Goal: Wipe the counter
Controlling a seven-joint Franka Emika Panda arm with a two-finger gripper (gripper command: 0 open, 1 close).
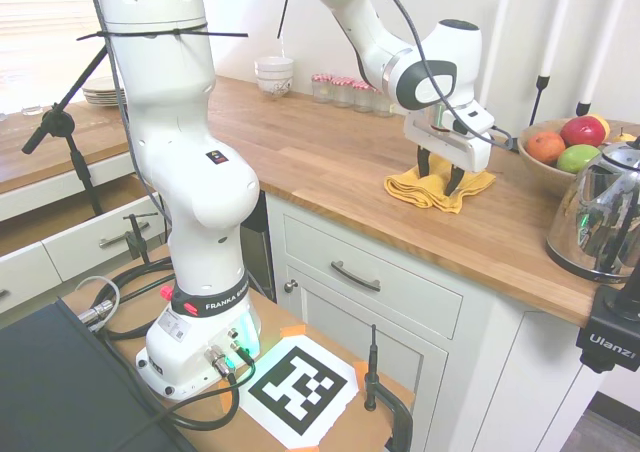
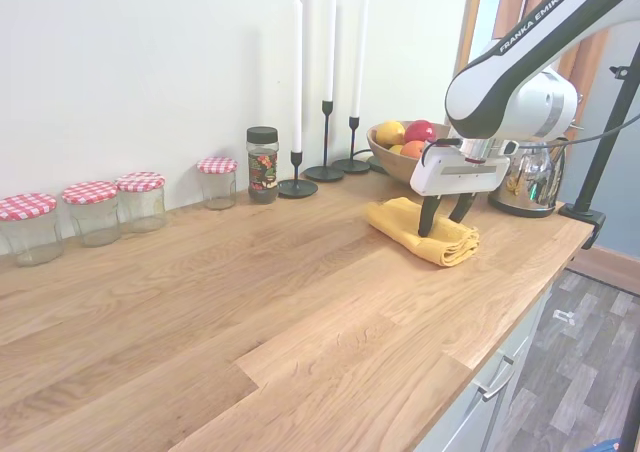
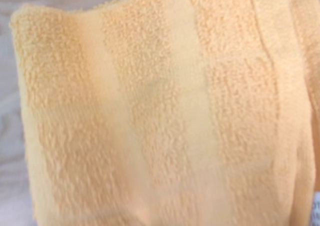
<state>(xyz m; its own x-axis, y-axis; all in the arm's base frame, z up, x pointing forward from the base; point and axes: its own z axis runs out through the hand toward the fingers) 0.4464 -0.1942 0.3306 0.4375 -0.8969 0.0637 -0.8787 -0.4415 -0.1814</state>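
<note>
The gripper [image 1: 441,176] stands upright over a folded yellow terry towel [image 2: 422,231], its two fingers [image 2: 428,217] spread apart and pressed down into the cloth, one on each side of a raised fold; they are open around the bunched fabric, not yet closed on it. The towel lies on the butcher-block surface [image 1: 330,162] near its front edge, to one side of a wooden fruit bowl [image 2: 393,161] and a steel kettle [image 1: 600,220]. The wrist view shows mostly terry pile, with the counter visible along the left.

By my judgement the step in hand is securing the towel. To do it well, close the fingers firmly on the thick fold so several layers are caught, keep downward pressure so the cloth stays flat, then sweep toward the open stretch of wood, away from the kettle, the candlesticks [image 2: 323,137] and the checked-lid jars [image 2: 141,201]
</note>
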